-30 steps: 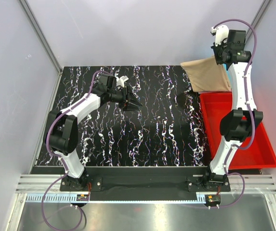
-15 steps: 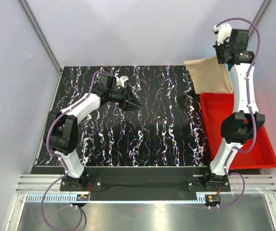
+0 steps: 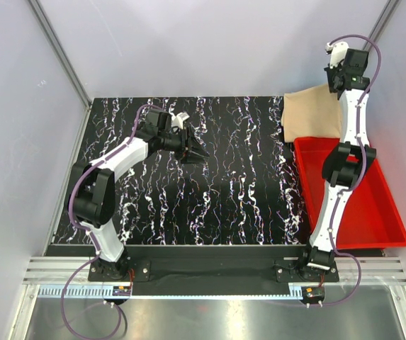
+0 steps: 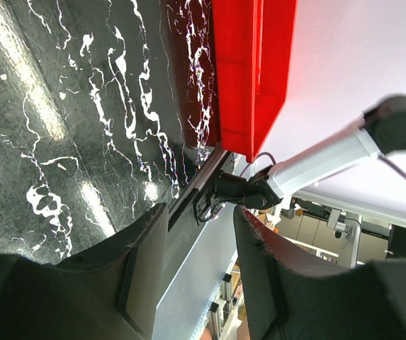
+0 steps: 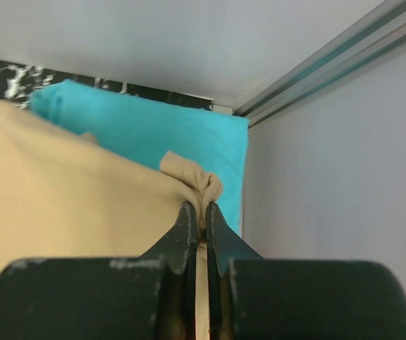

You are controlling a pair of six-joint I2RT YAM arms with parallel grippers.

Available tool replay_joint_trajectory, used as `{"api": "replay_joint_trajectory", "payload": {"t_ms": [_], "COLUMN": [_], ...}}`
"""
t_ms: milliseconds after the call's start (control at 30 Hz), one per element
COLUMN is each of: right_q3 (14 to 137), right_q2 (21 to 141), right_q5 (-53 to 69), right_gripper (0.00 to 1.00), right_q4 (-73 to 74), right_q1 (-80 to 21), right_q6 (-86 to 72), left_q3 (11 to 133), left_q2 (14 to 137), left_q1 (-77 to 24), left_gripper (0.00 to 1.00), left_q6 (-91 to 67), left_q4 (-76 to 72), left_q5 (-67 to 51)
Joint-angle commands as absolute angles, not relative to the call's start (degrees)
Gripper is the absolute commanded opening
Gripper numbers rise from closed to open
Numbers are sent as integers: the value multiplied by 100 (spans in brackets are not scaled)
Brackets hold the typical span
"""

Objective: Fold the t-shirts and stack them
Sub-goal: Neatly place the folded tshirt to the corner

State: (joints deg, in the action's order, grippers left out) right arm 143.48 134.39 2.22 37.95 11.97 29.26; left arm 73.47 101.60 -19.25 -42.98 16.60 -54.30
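Over the cyan t-shirt [image 5: 167,134] at the far corner, the right gripper [image 5: 201,212] pinches the tan t-shirt [image 5: 68,191], probably to stack it.

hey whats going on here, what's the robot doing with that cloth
The right gripper is shut on a pinched fold of the tan cloth t-shirt, holding it up at the far right corner of the black marbled table, just beyond the red plastic bin. A bright cyan cloth shirt shows behind the tan one, near the wall. The left gripper hangs open over the table, holding nothing.
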Motion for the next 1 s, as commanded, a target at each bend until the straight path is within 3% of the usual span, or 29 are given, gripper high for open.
{"api": "replay_joint_trajectory", "payload": {"t_ms": [0, 133, 233, 433, 467, 500, 633, 667, 833, 900, 967], "right_q3": [14968, 14695, 15353, 15293, 15310, 15319, 15284, 15249, 14687, 14485, 14257], "right_q2": [13807, 14271, 14886, 15178, 15222, 15257, 15170, 15109, 14108, 13626, 13273], "right_q5": [27, 26, 113, 132, 132, 132, 106, 88, -289, -439, -457], "right_gripper": [0, 0, 0, 4, 7, 25, 62, 78, 90, 100, 100], "right_q4": [3087, 1822, 1697, 1064, 1003, 863, 756, 799, 993, 1421, 1826], "right_q1": [1283, 1406, 1468, 1555, 1573, 1582, 1661, 1652, 1565, 1503, 1468], "right_q6": [3032, 2970, 3058, 3085, 3094, 3059, 2831, 2787, 2033, 1646, 934], "left_q3": [7365, 7356, 7418, 7453, 7462, 7453, 7488, 7497, 7541, 7585, 7576], "left_q2": [10248, 10274, 10309, 10380, 10389, 10397, 10389, 10389, 10205, 10064, 9933], "left_q1": [-1925, -1951, -1977, -2039, -2039, -2039, -2083, -2083, -2074, -2074, -2065], "left_gripper": [47, 47, 47, 47, 47, 47, 47, 47, 48, 48, 49], "left_q6": [-4280, -4219, -4105, -4026, -4025, -4025, -3982, -3973, -3867, -3753, -3657], "left_q4": [1503, 1547, 1696, 1766, 1775, 1784, 1775, 1784, 1653, 1652, 1644], "left_q5": [-5660, -5687, -5608, -5581, -5564, -5563, -5546, -5546, -5493, -5388, -5309]}}
